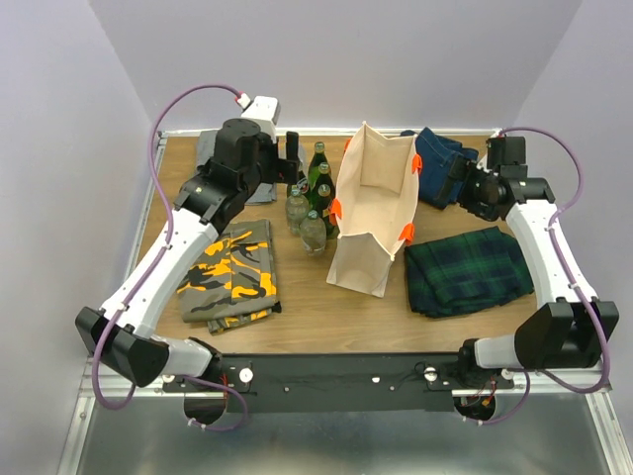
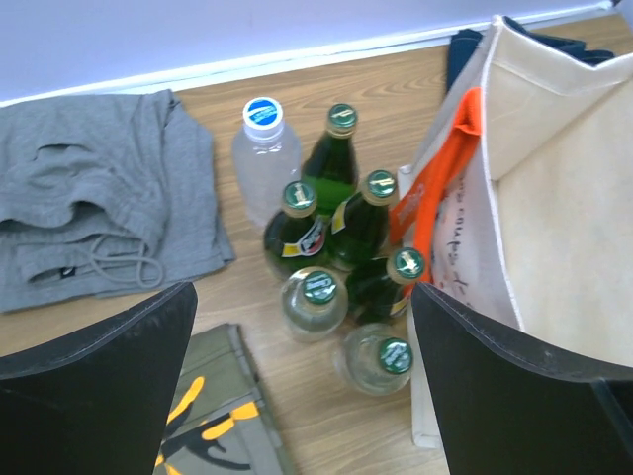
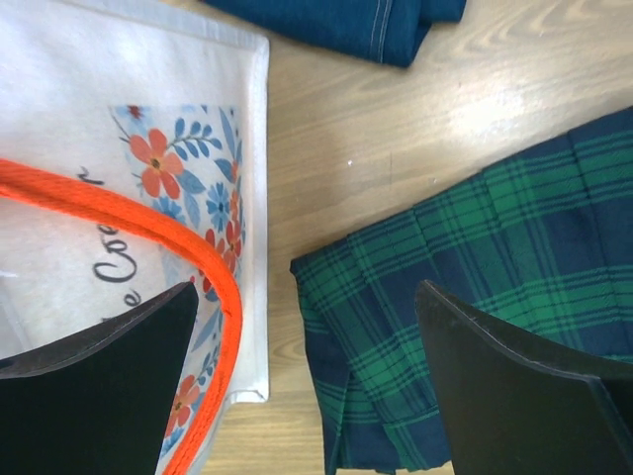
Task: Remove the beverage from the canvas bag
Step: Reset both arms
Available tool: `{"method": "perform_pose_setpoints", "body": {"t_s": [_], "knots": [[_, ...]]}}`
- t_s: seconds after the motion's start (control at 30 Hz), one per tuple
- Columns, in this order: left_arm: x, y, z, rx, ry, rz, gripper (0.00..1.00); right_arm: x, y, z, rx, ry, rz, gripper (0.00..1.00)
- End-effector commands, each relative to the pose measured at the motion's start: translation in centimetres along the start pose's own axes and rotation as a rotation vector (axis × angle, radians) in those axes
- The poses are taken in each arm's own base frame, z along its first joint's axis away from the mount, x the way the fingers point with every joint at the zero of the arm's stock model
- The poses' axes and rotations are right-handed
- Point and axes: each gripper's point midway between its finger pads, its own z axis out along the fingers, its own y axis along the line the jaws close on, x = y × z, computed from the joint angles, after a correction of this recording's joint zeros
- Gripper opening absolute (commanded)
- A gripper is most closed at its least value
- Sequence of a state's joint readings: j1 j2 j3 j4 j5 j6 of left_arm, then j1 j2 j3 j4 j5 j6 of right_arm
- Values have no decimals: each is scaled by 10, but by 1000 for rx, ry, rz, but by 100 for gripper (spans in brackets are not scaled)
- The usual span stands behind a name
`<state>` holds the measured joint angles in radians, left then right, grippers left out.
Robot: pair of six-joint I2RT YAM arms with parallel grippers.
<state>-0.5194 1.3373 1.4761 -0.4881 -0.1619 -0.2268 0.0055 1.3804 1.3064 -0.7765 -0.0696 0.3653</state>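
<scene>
The cream canvas bag [image 1: 371, 213] with orange handles [image 2: 440, 198] stands upright and open in the table's middle. No bottle shows inside its mouth. Several bottles [image 1: 309, 203] stand grouped just left of it: green glass ones [image 2: 331, 168], two clear glass ones [image 2: 315, 302] and a clear plastic one with a blue cap [image 2: 264, 148]. My left gripper [image 1: 293, 148] is open and empty above the bottles, also shown in the left wrist view [image 2: 302, 391]. My right gripper [image 1: 453, 181] is open and empty beside the bag's right wall [image 3: 99, 129], also shown in the right wrist view [image 3: 307, 396].
A grey garment [image 2: 89, 218] lies at the back left. A camouflage cloth [image 1: 232, 272] lies front left. A green plaid cloth [image 1: 465, 267] lies right of the bag, under my right gripper [image 3: 495, 297]. Folded denim [image 1: 440, 158] lies at the back right.
</scene>
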Motion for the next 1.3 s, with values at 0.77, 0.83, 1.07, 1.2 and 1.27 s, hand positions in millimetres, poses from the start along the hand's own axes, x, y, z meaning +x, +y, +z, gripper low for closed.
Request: {"method": "perform_pose_setpoints", "body": {"t_s": [0.77,0.83,1.07,1.2,1.27], "knots": [[36,85,-23,-129,110,-132,99,-66,-56,-39,261,-550,50,100],[33,92,-28,-148,86,-131,99,-64,-53,-35,231,-563,24,100],[34,116,-39,-196,50,-144,99,-55,-56,-5,195,-629,-35,100],[33,124,-43,-221,27,-145,99,-55,-76,5,300,-637,-38,100],[38,130,-43,-242,32,-139,99,-56,-83,6,340,-655,-34,100]]}}
